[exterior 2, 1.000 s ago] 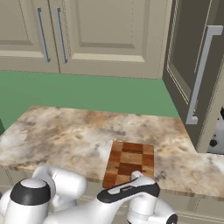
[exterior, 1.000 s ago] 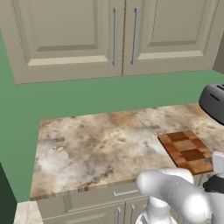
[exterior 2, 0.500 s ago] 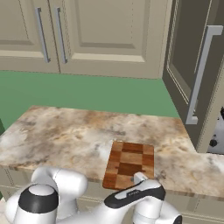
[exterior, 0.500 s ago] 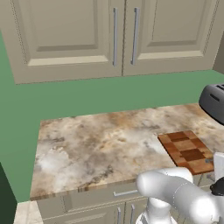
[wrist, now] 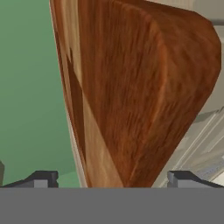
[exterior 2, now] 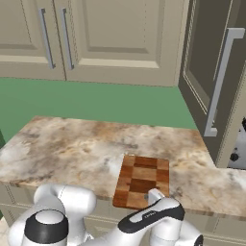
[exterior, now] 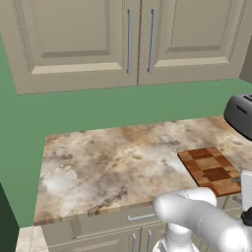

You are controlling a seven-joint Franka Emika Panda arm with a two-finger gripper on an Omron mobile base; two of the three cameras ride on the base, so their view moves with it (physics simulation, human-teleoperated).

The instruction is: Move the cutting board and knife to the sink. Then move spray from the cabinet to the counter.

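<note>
The checkered wooden cutting board (exterior: 210, 170) lies flat at the front right of the marbled counter (exterior: 113, 157); it is also the cutting board (exterior 2: 143, 178) on the counter (exterior 2: 72, 149). My hand (exterior 2: 154, 196) sits low at the board's near edge. In the hand view the gripper (wrist: 113, 179) is open wide, and the cutting board's (wrist: 131, 87) rounded edge stands between the fingertips (wrist: 41, 178) without touching them. The beige wall cabinet (exterior: 133, 39), also the cabinet (exterior 2: 53, 38), has both doors shut. The spray and the knife are hidden, and the sink is out of view.
A dark toaster (exterior: 241, 115) stands at the counter's back right. A tall cabinet with a long grey handle (exterior 2: 221, 81) rises right of the counter. Drawer fronts (exterior: 113, 219) run below the counter edge. A green wall lies behind.
My hand has crept slightly down and to the right at the board's near edge. The board itself has not moved.
</note>
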